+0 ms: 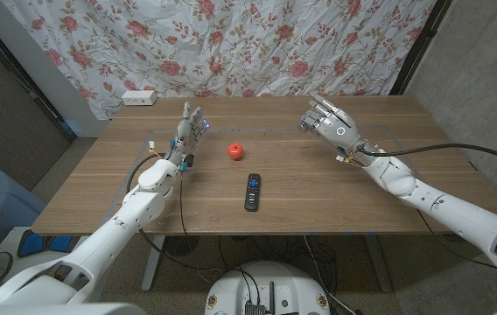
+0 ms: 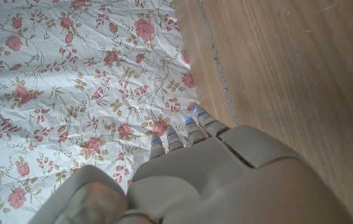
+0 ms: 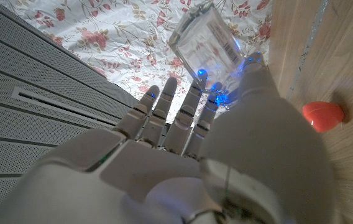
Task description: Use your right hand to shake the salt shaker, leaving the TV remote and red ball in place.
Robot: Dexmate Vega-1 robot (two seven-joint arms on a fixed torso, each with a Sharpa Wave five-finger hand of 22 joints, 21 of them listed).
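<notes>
The table (image 1: 318,201) is wooden, and a floral curtain (image 1: 231,44) hangs behind its far edge. A white power strip (image 1: 140,98) lies at the far left corner, beyond the left hand's fingertips.

The right arm (image 1: 423,197) comes in from the near right and ends in the right hand (image 1: 329,121), raised over the far right part of the table with its back toward the head camera. In the right wrist view the right hand (image 3: 214,143) grips the shaker (image 3: 206,38), a clear glass piece with a barcode label, between the thumb and the fingers (image 3: 164,102); the shaker stands out past the fingertips, tilted, with the curtain behind it. In the head view the shaker itself is hidden behind that hand.

The left arm (image 1: 135,210) reaches in from the near left. The left hand (image 1: 187,133) stands on its edge at the far left of the table, fingers straight, spread and pointing away toward the curtain, holding nothing. In the left wrist view the left hand's fingertips (image 2: 192,127) show small blue lights and reach toward the table's far edge.

The remote (image 1: 252,191) is black and lies flat near mid-table, well apart from both hands and nearer the robot than either set of fingers.

The ball (image 1: 234,150) is red and rests on the table between the two hands, closer to the left fingers, just beyond the remote. It also shows in the right wrist view (image 3: 321,116), beside the right thumb.
</notes>
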